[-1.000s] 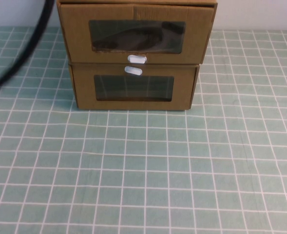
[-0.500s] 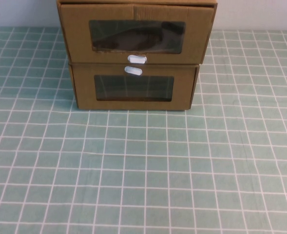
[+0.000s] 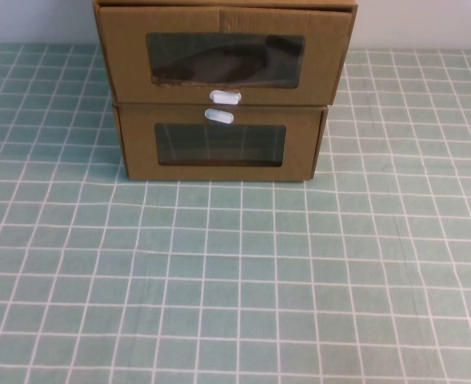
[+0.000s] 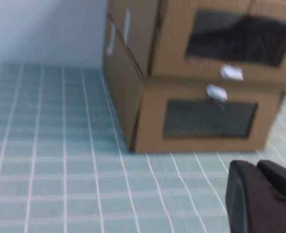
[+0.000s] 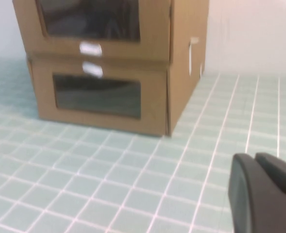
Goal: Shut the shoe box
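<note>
The shoe box point(image 3: 224, 60) is the upper of two stacked brown cardboard boxes at the table's back centre, with a clear window and a white pull tab point(image 3: 224, 97) below it. Its drawer front looks roughly level with the stack's front. It also shows in the left wrist view point(image 4: 235, 39) and the right wrist view point(image 5: 89, 19). Neither gripper shows in the high view. My left gripper point(image 4: 256, 165) is shut and empty, low over the mat, in front of the stack. My right gripper point(image 5: 253, 156) is shut and empty, also well in front of the stack.
The similar lower box point(image 3: 219, 144) has its white tab point(image 3: 219, 116) above its window and bears the shoe box. A green mat with a white grid point(image 3: 235, 280) covers the table. A pale wall point(image 3: 35, 20) stands behind the boxes.
A black arm or cable at the high view's upper left one second ago has left the view. The boxes have not moved.
</note>
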### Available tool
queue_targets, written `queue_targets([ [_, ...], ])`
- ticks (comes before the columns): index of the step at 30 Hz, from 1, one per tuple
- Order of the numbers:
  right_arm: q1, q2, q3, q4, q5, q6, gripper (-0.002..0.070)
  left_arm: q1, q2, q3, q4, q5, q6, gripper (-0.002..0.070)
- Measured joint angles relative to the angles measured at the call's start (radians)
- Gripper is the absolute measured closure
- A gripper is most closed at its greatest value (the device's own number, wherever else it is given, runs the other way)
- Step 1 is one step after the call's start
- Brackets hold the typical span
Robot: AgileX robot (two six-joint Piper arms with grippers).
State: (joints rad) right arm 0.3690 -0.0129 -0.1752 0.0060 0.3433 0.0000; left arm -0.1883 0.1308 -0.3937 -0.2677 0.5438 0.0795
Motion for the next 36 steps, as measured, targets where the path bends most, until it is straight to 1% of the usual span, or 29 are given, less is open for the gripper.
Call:
queue_targets([
  [2,0.000,0.000,0.024,0.004,-0.009,0.000,0.0689,0.000,0.000,0.052,0.000,-0.119,0.000,0.0678],
  [4,0.000,-0.002,0.037,0.006,-0.016,0.000,0.0689,0.000,0.000,0.089,0.000,-0.195,0.000,0.0678],
  [6,0.000,-0.002,0.041,0.006,-0.018,0.000,0.0689,0.000,0.000,0.114,0.000,-0.234,0.000,0.0678],
  [24,0.000,-0.002,0.043,0.011,-0.018,0.000,0.0689,0.002,-0.025,0.270,0.005,-0.224,-0.015,0.0678],
  [25,0.000,-0.002,0.043,0.011,-0.020,0.000,0.0689,0.004,-0.048,0.285,0.025,-0.239,-0.017,0.0678],
  [29,0.000,-0.002,0.043,0.011,-0.020,0.000,0.0689,0.020,-0.122,0.362,0.202,-0.294,-0.024,0.0678],
  [31,0.000,-0.002,0.043,0.011,-0.020,0.000,0.0689,0.029,-0.136,0.401,0.240,-0.289,-0.024,0.0678],
  [36,0.000,-0.002,0.043,0.013,-0.022,0.000,0.0689,0.045,-0.140,0.420,0.287,-0.173,-0.037,0.0678],
])
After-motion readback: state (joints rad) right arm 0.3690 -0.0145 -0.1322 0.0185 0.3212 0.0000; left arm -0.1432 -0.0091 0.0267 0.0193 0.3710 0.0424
